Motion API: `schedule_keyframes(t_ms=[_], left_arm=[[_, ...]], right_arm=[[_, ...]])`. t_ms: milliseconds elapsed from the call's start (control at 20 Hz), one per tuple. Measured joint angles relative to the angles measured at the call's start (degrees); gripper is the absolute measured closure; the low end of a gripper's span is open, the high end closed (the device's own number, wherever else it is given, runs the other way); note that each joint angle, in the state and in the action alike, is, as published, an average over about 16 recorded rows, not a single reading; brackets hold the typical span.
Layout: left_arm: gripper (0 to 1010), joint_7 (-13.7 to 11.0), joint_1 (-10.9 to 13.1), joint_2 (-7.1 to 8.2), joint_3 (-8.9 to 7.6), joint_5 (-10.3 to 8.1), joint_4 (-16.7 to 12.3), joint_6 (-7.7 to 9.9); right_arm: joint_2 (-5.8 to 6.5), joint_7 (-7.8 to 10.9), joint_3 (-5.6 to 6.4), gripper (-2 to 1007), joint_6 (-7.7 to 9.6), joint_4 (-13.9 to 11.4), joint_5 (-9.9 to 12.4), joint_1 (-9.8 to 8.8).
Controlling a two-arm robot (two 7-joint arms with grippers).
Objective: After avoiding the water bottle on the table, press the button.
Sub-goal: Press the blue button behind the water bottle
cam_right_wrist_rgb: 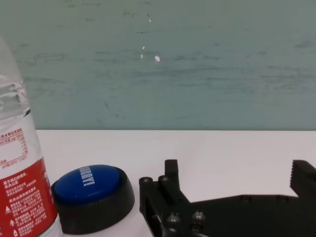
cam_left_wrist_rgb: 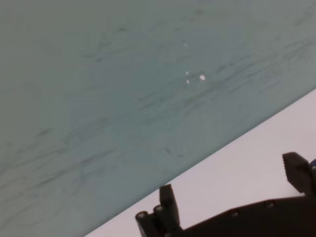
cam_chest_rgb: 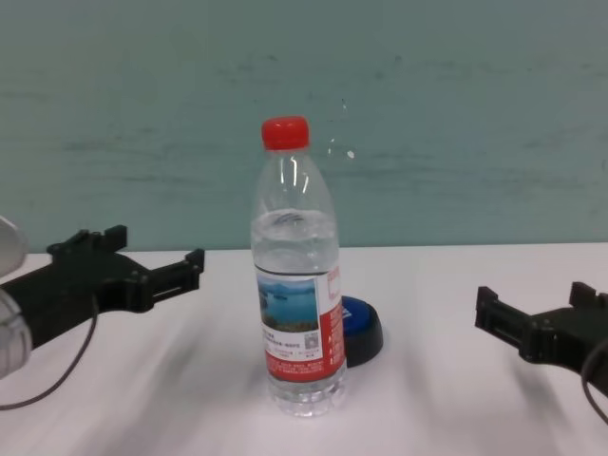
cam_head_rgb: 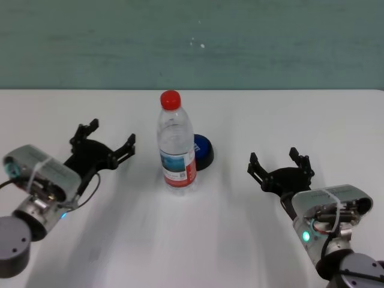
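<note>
The water bottle (cam_head_rgb: pixel 176 144) stands upright in the middle of the white table (cam_head_rgb: pixel 252 114); it also shows in the chest view (cam_chest_rgb: pixel 295 275) and at the edge of the right wrist view (cam_right_wrist_rgb: pixel 22 182). The blue button (cam_head_rgb: pixel 203 150) on its black base sits just behind the bottle, partly hidden by it; it also shows in the chest view (cam_chest_rgb: pixel 362 328) and the right wrist view (cam_right_wrist_rgb: pixel 91 193). My left gripper (cam_head_rgb: pixel 103 137) is open, left of the bottle. My right gripper (cam_head_rgb: pixel 280 163) is open, right of the bottle and button.
A teal wall (cam_head_rgb: pixel 192 42) runs behind the table's far edge. Bare tabletop lies between the left gripper and the bottle.
</note>
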Motion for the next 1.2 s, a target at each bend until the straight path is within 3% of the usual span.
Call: schedule_keyframes(t_ms=[300,550,900,1200], left_arm=[[10,1.1,5.7,0.30,-2.19,-0.41,-6.2,1.51],[10,1.5,10.3,-0.23,-3.01,-0.68,-10.9,2.86],[10,1.2,15.5,-1.09,-2.23,-0.75,-15.8,4.24],[10,1.1,18.5,-1.27,-1.33,-0.45,-17.8,4.11]], right_arm=[[0.00,0.00,0.00,1,0.00,0.0,0.0,0.00],[0.00,0.00,0.00,1,0.00,0.0,0.0,0.00],[0.00,0.00,0.00,1,0.00,0.0,0.0,0.00],[0.00,0.00,0.00,1,0.00,0.0,0.0,0.00]])
